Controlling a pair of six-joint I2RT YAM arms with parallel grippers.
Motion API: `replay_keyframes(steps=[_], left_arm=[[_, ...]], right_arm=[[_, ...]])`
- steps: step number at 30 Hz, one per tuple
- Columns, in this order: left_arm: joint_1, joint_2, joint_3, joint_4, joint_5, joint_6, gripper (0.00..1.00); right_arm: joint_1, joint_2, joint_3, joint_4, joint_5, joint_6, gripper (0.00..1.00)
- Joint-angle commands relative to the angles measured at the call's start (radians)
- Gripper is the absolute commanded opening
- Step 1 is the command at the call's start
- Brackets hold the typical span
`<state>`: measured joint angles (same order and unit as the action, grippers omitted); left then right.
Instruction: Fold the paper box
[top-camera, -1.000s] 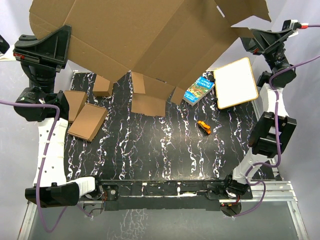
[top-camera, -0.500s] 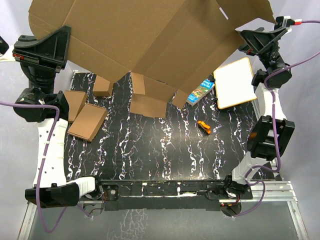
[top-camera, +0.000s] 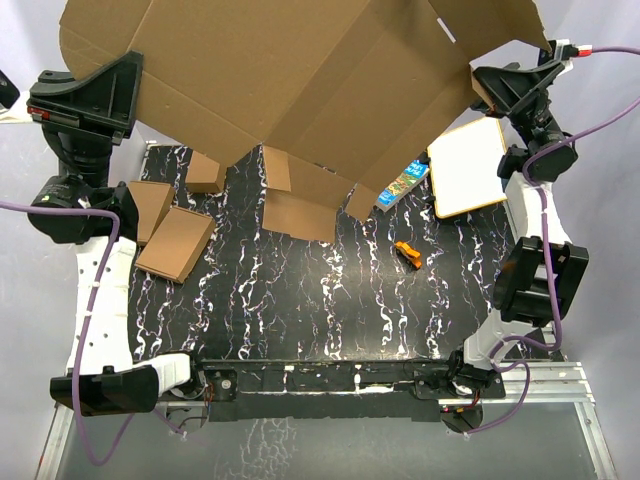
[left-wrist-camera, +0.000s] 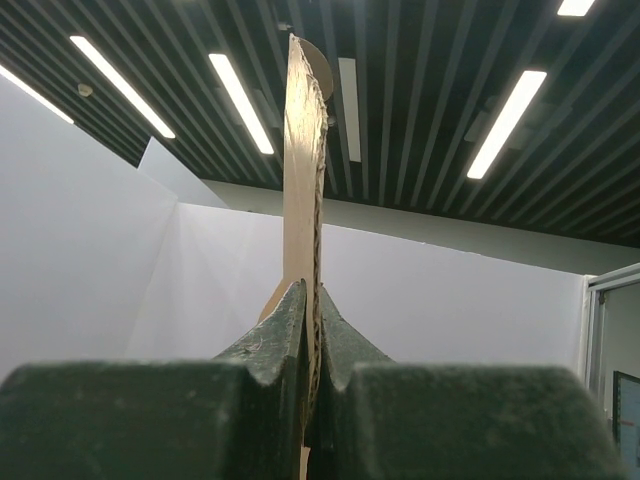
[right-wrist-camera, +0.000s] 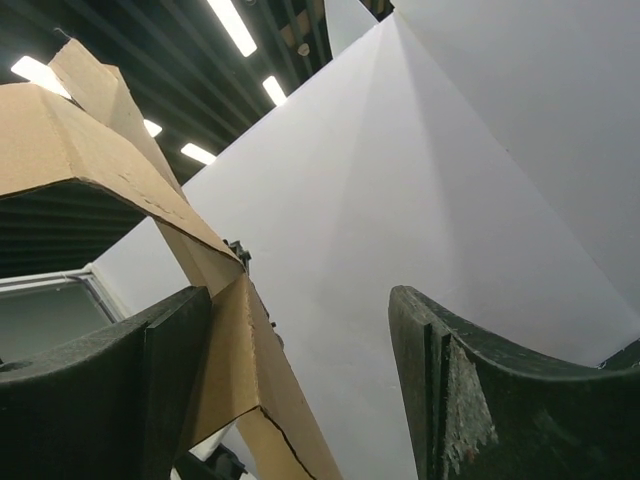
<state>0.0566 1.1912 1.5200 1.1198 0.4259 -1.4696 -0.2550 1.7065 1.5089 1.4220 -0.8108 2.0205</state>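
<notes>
The paper box (top-camera: 300, 80) is a big brown die-cut cardboard sheet held up in the air across the back of the top view, its lower flaps hanging toward the table. My left gripper (top-camera: 128, 85) is shut on its left edge. In the left wrist view the fingers (left-wrist-camera: 280, 340) pinch the thin corrugated edge (left-wrist-camera: 303, 180) upright. My right gripper (top-camera: 484, 88) is at the sheet's right corner and stands open. In the right wrist view a folded flap (right-wrist-camera: 235, 350) lies against the left finger (right-wrist-camera: 150, 390), while the other finger (right-wrist-camera: 450, 390) stands well apart from it.
Small folded cardboard boxes (top-camera: 175, 242) (top-camera: 148, 205) (top-camera: 207, 172) lie at the left of the black marbled table (top-camera: 300, 300). A blue book (top-camera: 400, 185), a white board with a wooden rim (top-camera: 470, 170) and a small orange object (top-camera: 407, 252) sit at the right.
My right gripper has moved left and in onto the sheet's right corner flap, with its jaws narrowing a little. The corner has hardly shifted. The left gripper has kept its hold.
</notes>
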Motion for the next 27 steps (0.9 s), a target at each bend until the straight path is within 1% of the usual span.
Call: replay_keyframes(steps=[1,4,7,10,13,15,19,23,27], left_arm=[[-0.004,-0.015,-0.002,0.039,-0.047,0.003,0.00],[-0.005,-0.012,-0.003,0.038,-0.047,0.002,0.00],[-0.005,-0.013,-0.004,0.037,-0.047,0.006,0.00],[-0.005,-0.016,-0.012,0.034,-0.047,0.011,0.00],[-0.005,-0.015,-0.022,0.033,-0.049,0.015,0.00],[-0.005,-0.016,-0.028,0.034,-0.049,0.016,0.00],[-0.006,-0.012,-0.040,0.035,-0.053,0.020,0.00],[-0.005,-0.009,-0.047,0.035,-0.056,0.022,0.00],[-0.004,-0.006,-0.047,0.032,-0.058,0.027,0.00]], right_arm=[[0.009,-0.056,-0.012,0.284,0.019,0.027,0.75],[0.012,-0.058,-0.016,0.287,0.018,0.024,0.71],[0.014,-0.061,-0.023,0.294,0.027,0.022,0.64],[0.014,-0.066,-0.033,0.298,0.030,0.014,0.56],[0.014,-0.071,-0.046,0.298,0.030,0.001,0.45],[0.014,-0.074,-0.049,0.299,0.030,-0.004,0.42],[0.014,-0.077,-0.052,0.301,0.026,-0.010,0.41],[0.016,-0.083,-0.057,0.302,0.017,-0.018,0.48],[0.017,-0.088,-0.070,0.302,0.015,-0.025,0.45]])
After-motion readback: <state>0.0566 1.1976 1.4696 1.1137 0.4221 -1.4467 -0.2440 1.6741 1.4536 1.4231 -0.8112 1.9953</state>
